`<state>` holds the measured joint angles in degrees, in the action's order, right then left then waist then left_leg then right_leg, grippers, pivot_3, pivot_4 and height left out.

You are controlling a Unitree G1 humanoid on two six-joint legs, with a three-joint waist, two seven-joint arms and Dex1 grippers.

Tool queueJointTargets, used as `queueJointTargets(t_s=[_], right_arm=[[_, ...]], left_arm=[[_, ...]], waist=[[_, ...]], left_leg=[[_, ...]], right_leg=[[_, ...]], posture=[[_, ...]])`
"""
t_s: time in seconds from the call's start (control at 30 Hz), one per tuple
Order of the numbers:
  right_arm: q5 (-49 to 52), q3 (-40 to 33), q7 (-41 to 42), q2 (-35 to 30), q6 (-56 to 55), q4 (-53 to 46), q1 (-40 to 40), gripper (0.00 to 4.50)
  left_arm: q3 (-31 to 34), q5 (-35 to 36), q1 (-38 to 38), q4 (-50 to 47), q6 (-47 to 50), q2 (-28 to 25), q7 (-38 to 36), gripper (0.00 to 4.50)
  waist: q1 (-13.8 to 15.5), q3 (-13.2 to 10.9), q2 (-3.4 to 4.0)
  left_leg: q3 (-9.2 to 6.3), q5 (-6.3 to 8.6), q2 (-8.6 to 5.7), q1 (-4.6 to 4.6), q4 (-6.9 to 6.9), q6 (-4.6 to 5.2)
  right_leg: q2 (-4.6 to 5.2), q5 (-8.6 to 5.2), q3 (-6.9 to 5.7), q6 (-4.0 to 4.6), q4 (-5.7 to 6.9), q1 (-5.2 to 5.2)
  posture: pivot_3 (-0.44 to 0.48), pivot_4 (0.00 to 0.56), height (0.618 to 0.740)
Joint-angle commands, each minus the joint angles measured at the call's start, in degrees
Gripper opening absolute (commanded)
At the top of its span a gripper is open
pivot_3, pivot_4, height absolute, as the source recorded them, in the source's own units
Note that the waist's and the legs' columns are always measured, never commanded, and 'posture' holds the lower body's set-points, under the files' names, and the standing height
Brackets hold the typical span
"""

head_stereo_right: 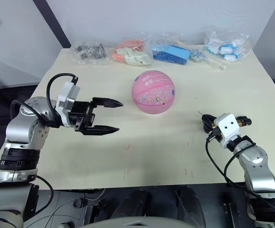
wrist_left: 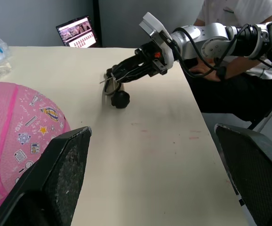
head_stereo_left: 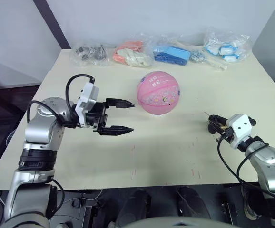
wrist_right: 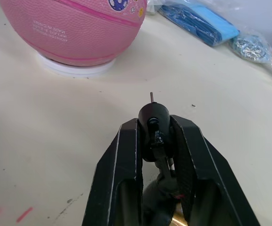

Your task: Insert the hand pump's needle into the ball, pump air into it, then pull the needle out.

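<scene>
The pink ball (head_stereo_left: 159, 92) with cartoon prints rests on a white ring (wrist_right: 77, 66) in the middle of the table. My left gripper (head_stereo_left: 130, 116) hovers open just left of the ball, fingers pointing at it and not touching. My right gripper (wrist_right: 154, 125), near the table's front right, is shut on the black fitting of the hand pump (wrist_left: 115, 89). The thin needle (wrist_right: 152, 96) sticks out past the fingertips toward the ball, well short of it. A bit of the gold barrel (wrist_right: 173, 219) shows behind the fingers.
Several plastic-bagged items line the far edge: dark parts (head_stereo_left: 87, 53), orange and white pieces (head_stereo_left: 132, 54), blue ones (head_stereo_left: 173, 53), white and blue ones (head_stereo_left: 225, 46). Beyond the table's right edge in the left wrist view sits a person (wrist_left: 230, 14), with a laptop (wrist_left: 77, 32) nearby.
</scene>
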<state>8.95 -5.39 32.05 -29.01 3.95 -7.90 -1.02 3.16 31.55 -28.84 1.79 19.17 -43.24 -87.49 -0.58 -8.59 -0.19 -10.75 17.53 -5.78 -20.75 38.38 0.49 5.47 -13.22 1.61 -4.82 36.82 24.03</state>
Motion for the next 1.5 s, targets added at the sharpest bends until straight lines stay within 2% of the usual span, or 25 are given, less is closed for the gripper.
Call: queueJointTargets(t_s=[0.03, 0.07, 0.13, 0.17, 0.27, 0.33, 0.37, 0.57, 0.93, 1.1, 1.5], right_arm=[[0.11, -1.24, -0.39, -0.40, -0.32, -0.28, -0.58, 0.37], [0.18, -1.28, -0.39, -0.40, -0.26, -0.35, -0.64, 0.37], [0.59, -1.45, -0.27, -0.40, 0.07, -0.74, -0.59, 1.39], [1.01, -1.56, 0.00, -0.41, 0.22, -1.05, -0.44, 1.53], [2.59, -2.15, 0.83, -0.40, 0.75, -2.26, 0.34, 3.02], [3.86, -2.55, 1.55, -0.49, 0.87, -3.10, 0.95, 4.28], [4.23, -2.70, 1.69, -0.58, 0.89, -3.44, 1.17, 4.40], [6.48, -5.06, 2.24, -1.05, 1.11, -6.37, 5.05, 4.40], [15.55, -12.30, 8.95, -3.14, 2.11, -13.05, 18.91, 4.40], [16.42, -15.68, 11.64, -4.00, 0.71, -9.98, 23.12, 4.40], [21.53, -22.18, 22.83, -5.72, -4.22, -1.21, 25.13, 4.40]], left_arm=[[2.43, 1.35, 0.91, -1.27, -1.51, -1.29, -0.49, 4.50], [2.54, 1.36, 1.11, -1.20, -1.67, -1.29, -0.42, 4.50], [2.74, 1.64, 1.41, -1.39, -1.60, -1.13, -0.14, 4.50], [2.73, 1.48, 1.66, -1.40, -1.82, -1.05, 0.10, 4.50], [2.79, 1.29, 2.42, -1.51, -2.21, -0.86, 0.78, 4.50], [2.90, 1.24, 2.97, -1.61, -2.54, -0.71, 1.10, 4.50], [2.98, 1.31, 3.21, -1.68, -2.58, -0.62, 1.29, 4.50], [3.71, 0.01, 6.22, -1.49, -4.79, 0.00, 4.28, 4.50], [8.60, -1.83, 19.23, -0.48, -7.24, 2.27, 15.92, 4.50], [10.69, -5.00, 26.04, 1.72, -10.85, 3.07, 20.81, 4.50], [12.39, -9.29, 34.02, 6.70, -17.93, 4.38, 27.43, 4.50]], waist=[[-0.06, -0.01, 0.01], [-0.07, -0.01, 0.01], [-0.06, -0.01, 0.01], [-0.08, -0.01, 0.01], [-0.12, -0.02, 0.03], [-0.14, -0.04, 0.06], [-0.14, -0.04, 0.07], [-0.13, -0.06, 0.11], [-0.10, -0.11, 0.19], [-0.08, -0.11, 0.19], [-0.08, -0.12, 0.18]], left_leg=[[0.02, 0.00, 0.00, 0.00, 0.00, 0.00], [0.02, 0.00, 0.00, 0.00, 0.00, 0.00], [0.03, 0.00, 0.00, 0.00, 0.00, 0.00], [0.03, 0.00, 0.00, 0.00, 0.00, 0.00], [0.04, 0.00, 0.01, -0.01, 0.00, 0.00], [0.04, 0.00, 0.02, 0.00, -0.01, 0.00], [0.05, 0.00, 0.03, 0.00, -0.01, 0.00], [0.09, 0.00, 0.03, 0.00, -0.01, 0.00], [0.34, 0.01, 0.14, 0.13, -0.01, 0.02], [0.53, 0.01, 0.20, 0.21, -0.01, 0.02], [0.90, 0.17, 0.42, 0.58, -0.03, 0.28]], right_leg=[[0.00, 0.00, 0.01, 0.00, 0.00, 0.00], [0.00, 0.00, 0.02, 0.00, 0.00, 0.01], [0.00, 0.00, 0.02, 0.00, 0.00, 0.01], [0.00, 0.00, 0.02, 0.01, -0.01, 0.01], [0.00, 0.00, 0.04, 0.01, 0.00, 0.03], [-0.01, 0.00, 0.04, 0.01, 0.00, 0.03], [-0.01, 0.01, 0.05, 0.01, 0.00, 0.03], [-0.01, 0.01, 0.10, 0.02, 0.00, 0.04], [-0.09, 0.06, 0.36, 0.07, 0.03, 0.04], [-0.15, 0.13, 0.50, 0.15, 0.04, 0.03], [-0.33, 0.13, 0.81, 0.14, 0.03, -0.23]], posture=[[0.000, 0.150, 0.740], [0.000, 0.150, 0.740], [0.000, 0.150, 0.740], [0.000, 0.150, 0.740], [0.000, 0.150, 0.740], [0.000, 0.150, 0.740], [0.000, 0.150, 0.740], [0.000, 0.150, 0.740], [0.000, 0.150, 0.740], [0.000, 0.150, 0.740], [0.000, 0.150, 0.740]])
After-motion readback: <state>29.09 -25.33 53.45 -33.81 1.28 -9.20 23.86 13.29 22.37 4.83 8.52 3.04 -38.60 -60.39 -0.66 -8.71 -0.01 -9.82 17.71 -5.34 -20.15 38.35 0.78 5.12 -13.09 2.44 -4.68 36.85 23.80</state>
